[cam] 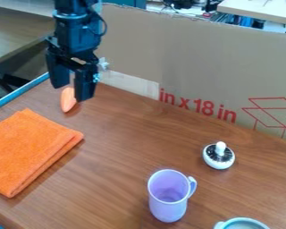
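The black two-finger claw [72, 93] hangs with its fingers parted, apparently gripping nothing; its downward tilt seems suited to the smooth, orange, elongated object [68, 100] just beneath, though contact is unclear. The folded orange cloth [29, 152] lies flat, probably for stability; the tall lilac mug [168, 208] stands upright on its base, open end up; beyond sits a round white object with a knob [219, 163], near a pale, shallow bowl [244, 219]. The surface [121, 143] is brown wood grain; a cardboard panel [199, 58] screens its far side, with a pale table [258, 10] behind.
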Controlling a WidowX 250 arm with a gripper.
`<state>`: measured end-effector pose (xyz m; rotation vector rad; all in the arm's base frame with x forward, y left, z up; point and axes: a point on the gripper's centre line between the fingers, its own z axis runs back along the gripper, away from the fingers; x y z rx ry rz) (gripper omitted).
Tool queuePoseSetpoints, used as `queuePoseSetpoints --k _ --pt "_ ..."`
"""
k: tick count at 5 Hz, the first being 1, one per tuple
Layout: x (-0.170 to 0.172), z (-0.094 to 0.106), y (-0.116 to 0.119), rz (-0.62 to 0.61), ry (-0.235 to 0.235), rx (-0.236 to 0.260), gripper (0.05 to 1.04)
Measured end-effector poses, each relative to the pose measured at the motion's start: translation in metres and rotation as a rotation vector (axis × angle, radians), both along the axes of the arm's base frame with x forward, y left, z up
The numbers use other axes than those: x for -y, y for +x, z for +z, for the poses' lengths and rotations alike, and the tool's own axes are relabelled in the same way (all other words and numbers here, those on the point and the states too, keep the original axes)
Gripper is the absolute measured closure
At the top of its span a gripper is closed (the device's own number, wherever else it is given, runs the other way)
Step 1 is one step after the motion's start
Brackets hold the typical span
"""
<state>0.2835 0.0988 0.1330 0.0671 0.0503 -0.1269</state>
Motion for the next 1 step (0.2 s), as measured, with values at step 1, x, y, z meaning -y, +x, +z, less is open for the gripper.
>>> queuePoseSetpoints --k 1 --pt "0.0501 0.0084 -0.0268 -0.092 0.015 -0.006 0.083"
